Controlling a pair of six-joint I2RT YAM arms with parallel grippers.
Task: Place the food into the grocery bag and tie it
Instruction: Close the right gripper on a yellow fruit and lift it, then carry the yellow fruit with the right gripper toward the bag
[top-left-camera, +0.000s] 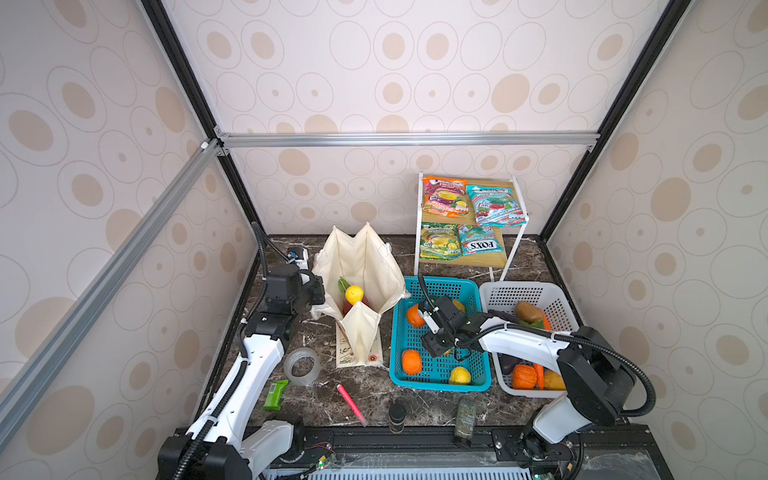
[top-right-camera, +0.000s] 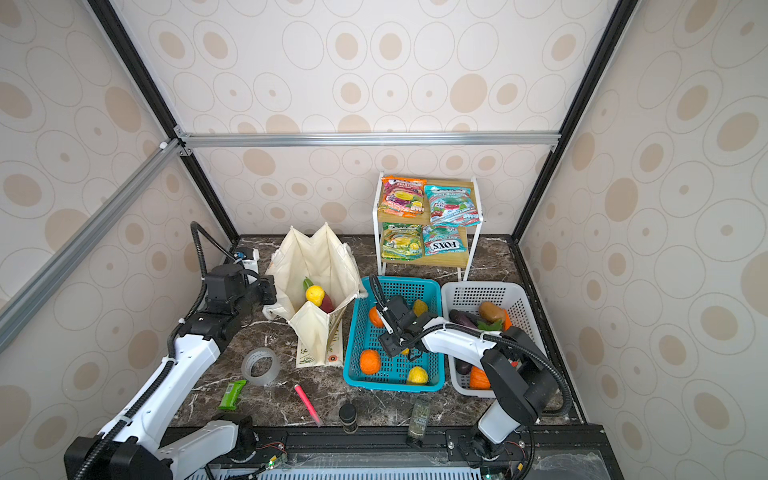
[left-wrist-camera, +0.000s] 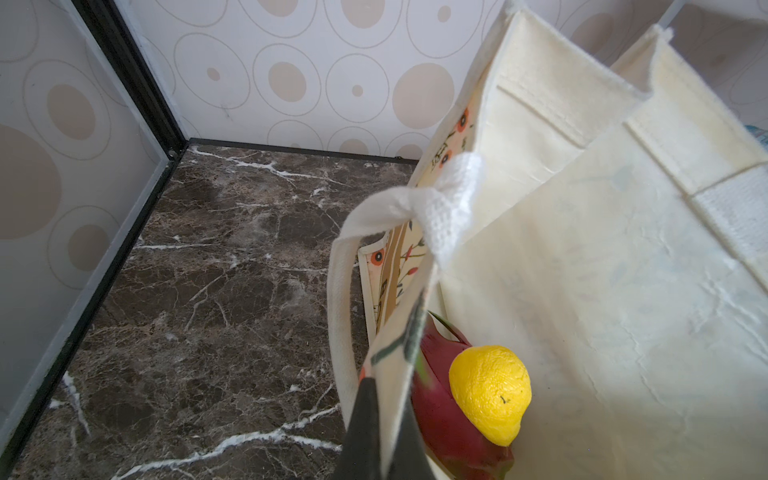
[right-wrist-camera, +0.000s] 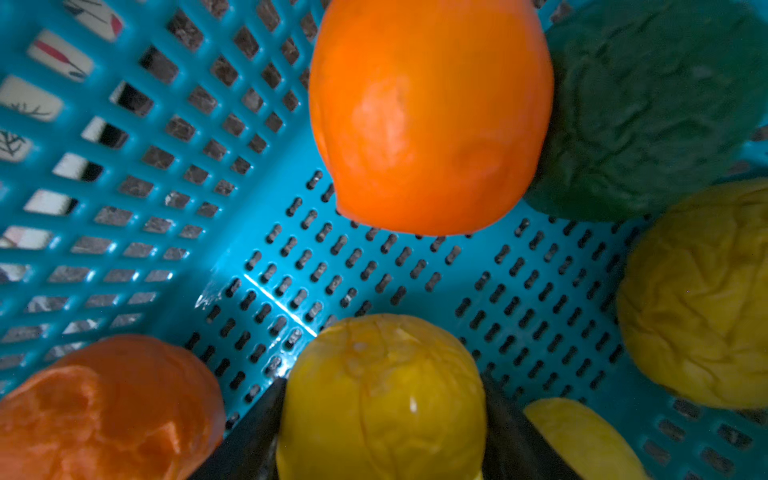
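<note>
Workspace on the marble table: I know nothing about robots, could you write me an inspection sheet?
Surface: marble table, no spills seen.
Job's things: grocery bag upright and open, yellow fruit and dragon fruit inside; candy packets on shelf; fruit in blue basket.
Clutter: tape roll, green bar, pink pen, two jars, white basket of vegetables.
Grippers: left gripper shut on bag's edge; right gripper straddles a lemon in blue basket, grip unclear.
Cables: black hoses arc off both arms.
Surroundings: dotted walls, metal frame.
</note>
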